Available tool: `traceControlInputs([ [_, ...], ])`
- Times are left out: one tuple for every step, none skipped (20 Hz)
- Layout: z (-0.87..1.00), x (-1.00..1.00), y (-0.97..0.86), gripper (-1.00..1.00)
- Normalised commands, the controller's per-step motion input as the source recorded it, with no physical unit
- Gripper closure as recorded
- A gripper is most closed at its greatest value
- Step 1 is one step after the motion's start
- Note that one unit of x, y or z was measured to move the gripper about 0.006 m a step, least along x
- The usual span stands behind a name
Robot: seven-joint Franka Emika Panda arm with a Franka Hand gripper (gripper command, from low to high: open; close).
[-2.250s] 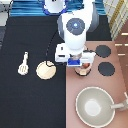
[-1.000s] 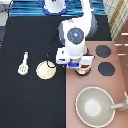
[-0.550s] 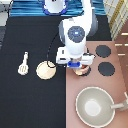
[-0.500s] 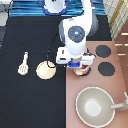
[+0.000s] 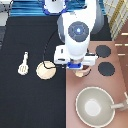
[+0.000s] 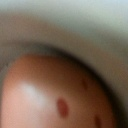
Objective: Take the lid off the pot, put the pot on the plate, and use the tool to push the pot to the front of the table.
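Observation:
My gripper [image 5: 80,67] hangs straight over the pot [image 5: 83,73], at the stove panel's edge next to the black table [image 5: 20,100]. Only a tan sliver of the pot shows below the hand in the exterior view. The lid is hidden under the hand. From close by, the wrist view is filled with a rounded pinkish-red surface with dark red spots [image 6: 55,95] inside a pale rim; I cannot tell whether that is the lid or the pot's contents. The cream plate [image 5: 46,70] lies on the table toward the exterior view's left of the pot. The white tool [image 5: 23,63] lies further left.
The large grey sink basin with its tap sits at the exterior view's bottom right on the stove panel [image 5: 120,85]. Two black burners [image 5: 103,50] [image 5: 106,68] show to the right of the hand. A blue-striped surface lies along the top.
The hand has stayed over the pot with hardly any movement. Plate, tool and basin lie where they were.

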Motion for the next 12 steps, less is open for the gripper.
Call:
traceControlInputs([
  [0.43,-0.55,-0.45,1.0],
  [0.36,-0.55,-0.45,1.0],
  [0.32,-0.55,-0.46,1.0],
  [0.28,-0.56,-0.47,1.0],
  [0.25,-0.55,-0.48,1.0],
  [0.23,-0.55,-0.51,1.0],
  [0.22,-0.53,-0.54,1.0],
  [0.2,-0.49,-0.57,1.0],
  [0.17,-0.46,-0.62,1.0],
  [0.15,-0.43,-0.65,1.0],
  [0.12,-0.41,-0.66,1.0],
  [0.11,-0.39,-0.68,1.0],
])
